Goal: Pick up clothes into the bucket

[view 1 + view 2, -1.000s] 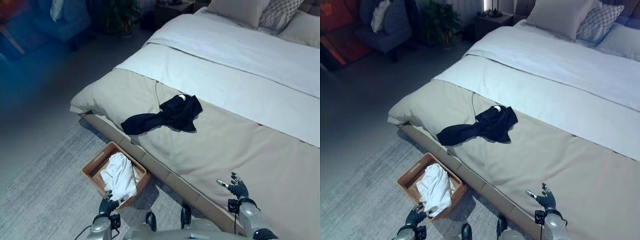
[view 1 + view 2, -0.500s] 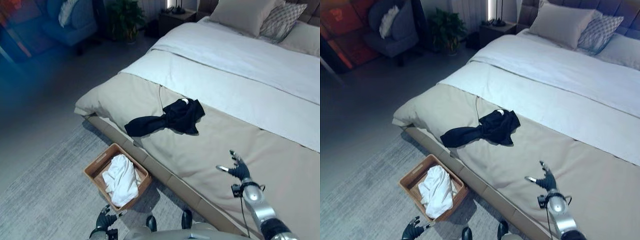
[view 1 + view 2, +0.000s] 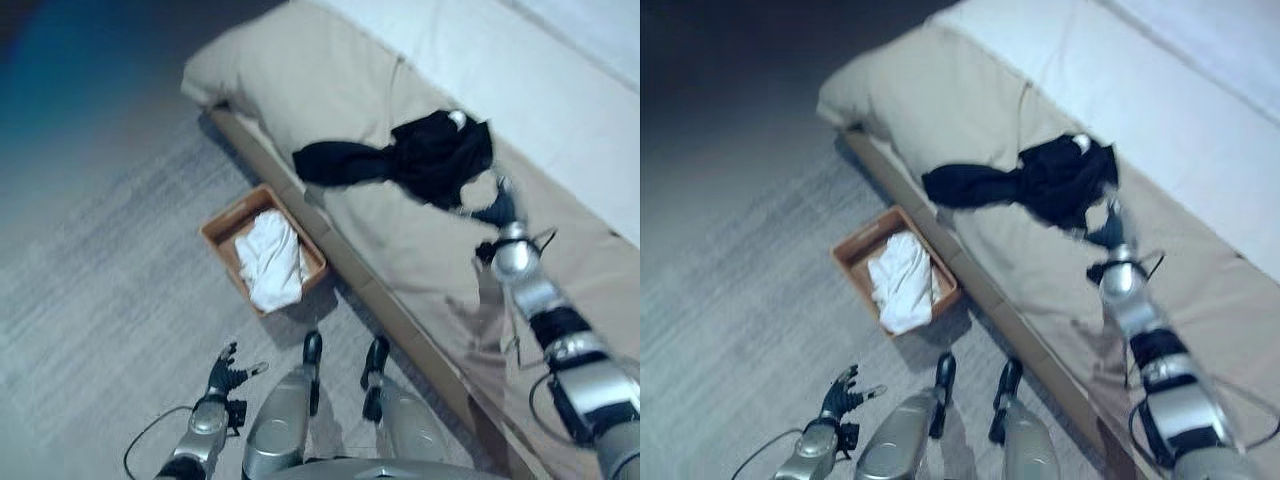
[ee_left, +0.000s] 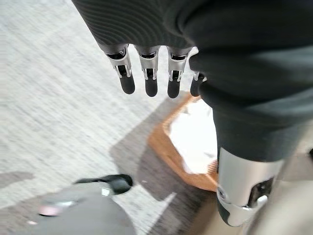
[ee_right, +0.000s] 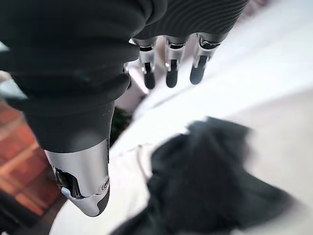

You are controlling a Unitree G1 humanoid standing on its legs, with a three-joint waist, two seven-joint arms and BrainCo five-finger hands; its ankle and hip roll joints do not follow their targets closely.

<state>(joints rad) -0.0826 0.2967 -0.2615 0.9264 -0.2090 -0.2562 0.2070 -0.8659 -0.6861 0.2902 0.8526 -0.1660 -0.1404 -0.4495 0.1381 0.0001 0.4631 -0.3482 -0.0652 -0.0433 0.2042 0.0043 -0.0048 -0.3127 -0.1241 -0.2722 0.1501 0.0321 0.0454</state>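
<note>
A black garment (image 3: 410,155) lies crumpled on the bed's beige cover, one sleeve trailing toward the bed's edge. My right hand (image 3: 497,208) reaches over the bed with straight fingers (image 5: 168,68), open, at the garment's near side; the garment (image 5: 205,186) lies just past them. On the rug beside the bed stands a brown basket (image 3: 232,207) with a white cloth (image 3: 272,258) in it. My left hand (image 3: 225,372) hangs open low over the rug, nearer me than the basket (image 4: 161,147), and holds nothing.
The bed (image 3: 330,80) runs across the upper right, with a white sheet (image 3: 560,80) further back. Its low base edge (image 3: 400,310) runs diagonally between the basket and the mattress. Grey rug (image 3: 100,300) spreads to the left.
The camera has tipped down and nearer the bed. My right arm has stretched forward across the cover up to the black garment. My left hand has drawn back from the basket.
</note>
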